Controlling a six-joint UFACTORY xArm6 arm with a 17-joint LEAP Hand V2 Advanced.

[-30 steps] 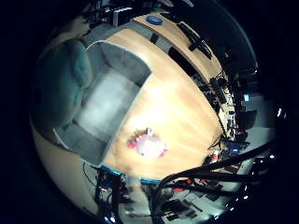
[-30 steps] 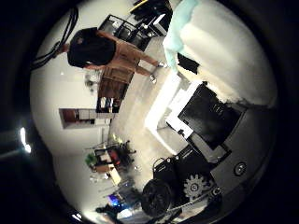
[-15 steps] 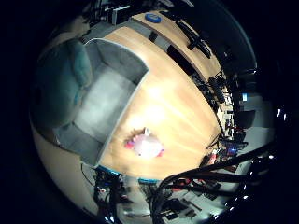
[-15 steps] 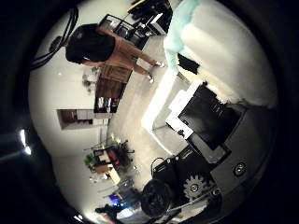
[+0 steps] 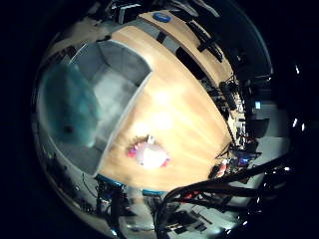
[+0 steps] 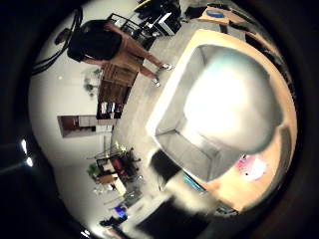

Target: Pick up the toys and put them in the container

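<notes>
A teal plush toy (image 5: 70, 107) hangs over the open grey container (image 5: 124, 59), apart from my palm, with the container's walls showing all round it. Parts of my hand (image 6: 167, 199) show only as blurred dark shapes beside the container, and nothing lies between them. A small pink and white toy (image 5: 149, 154) lies on the wooden table (image 5: 194, 114) just outside the container's near corner.
The container stands at one end of the table, close to its edge. A second wooden desk with a blue disc (image 5: 161, 16) stands behind. Shelves and equipment line the room beyond the floor (image 6: 134, 114).
The teal toy has moved away from the palm and lower toward the container. The fingers that framed it in the thumb side view have swung aside. The pink toy has not moved.
</notes>
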